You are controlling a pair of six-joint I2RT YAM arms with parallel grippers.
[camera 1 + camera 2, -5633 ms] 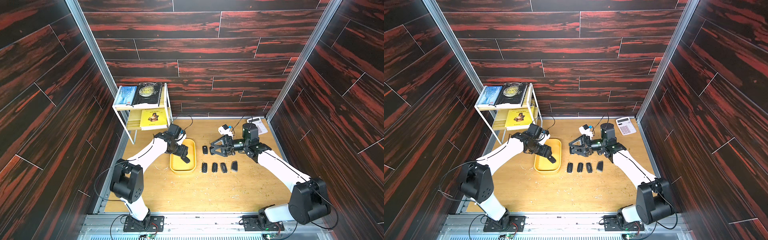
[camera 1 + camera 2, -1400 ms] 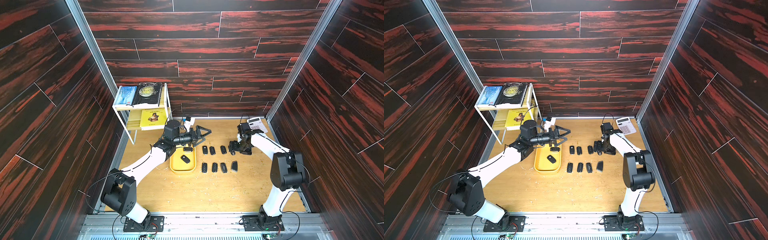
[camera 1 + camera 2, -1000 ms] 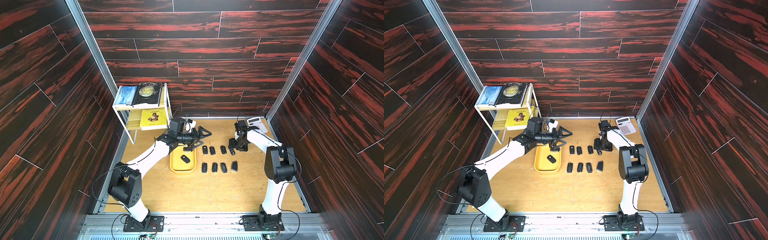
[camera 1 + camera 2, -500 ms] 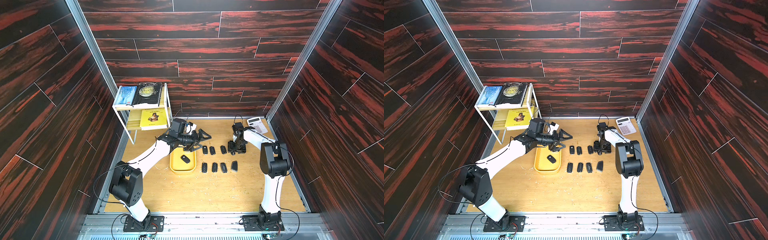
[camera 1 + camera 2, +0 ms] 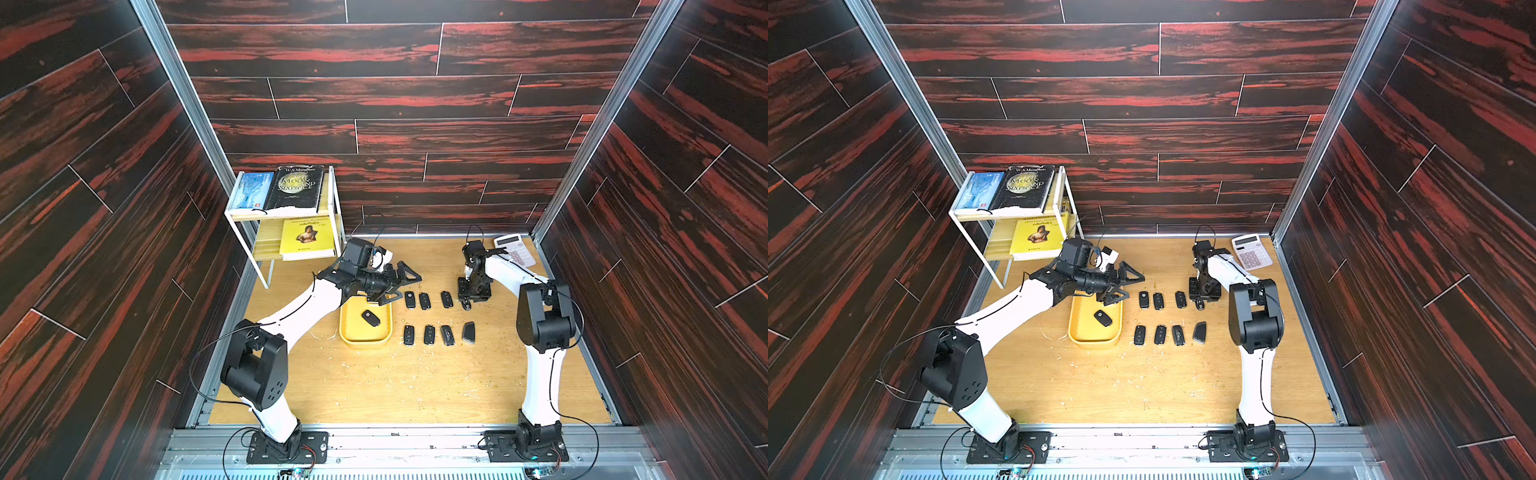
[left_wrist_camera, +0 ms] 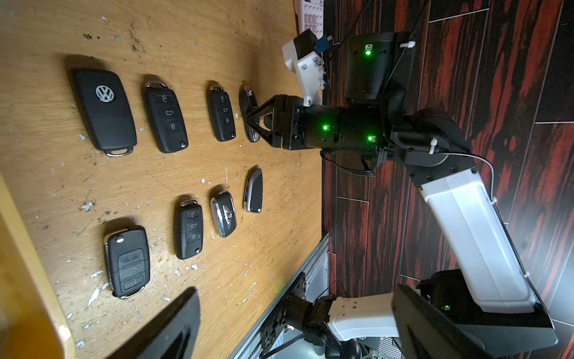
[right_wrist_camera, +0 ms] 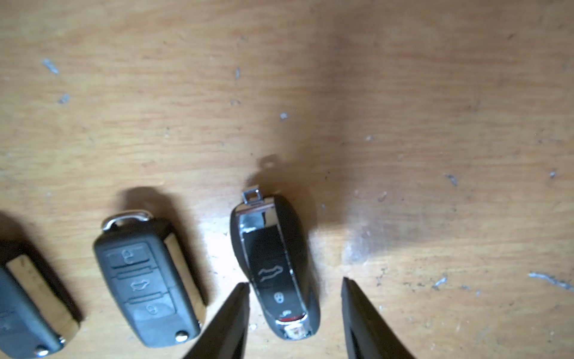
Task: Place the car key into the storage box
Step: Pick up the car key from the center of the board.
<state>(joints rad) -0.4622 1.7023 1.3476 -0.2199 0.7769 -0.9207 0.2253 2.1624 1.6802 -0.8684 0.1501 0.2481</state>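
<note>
Your right hand (image 7: 295, 310) is down at the tabletop (image 7: 403, 108) with its fingers (image 7: 230, 323) apart, straddling the button end of the chrome-trimmed car key (image 7: 273, 264). One fingertip sits right at the key's edge and the opposite one stands off it with bare wood between, so nothing is clamped. That car key lies flat on the tabletop, outside the storage box (image 5: 365, 340). It is the last of a row of four that runs away from the box's far end toward your right arm's side. In a top view only the car key's tip (image 5: 466, 306) peeks out beneath the hand. Three black fobs (image 5: 424, 300) lie between it and the box, and a second row of four fobs (image 5: 429, 334) lies beside the box's near half. One fob (image 5: 370, 318) already rests inside the storage box near its middle, turned askew. Your left hand (image 5: 401, 286) hovers above the box's far end, its fingers spread wide and holding nothing. A white shelf rack (image 5: 332, 208) with books stands beyond the box.
</note>
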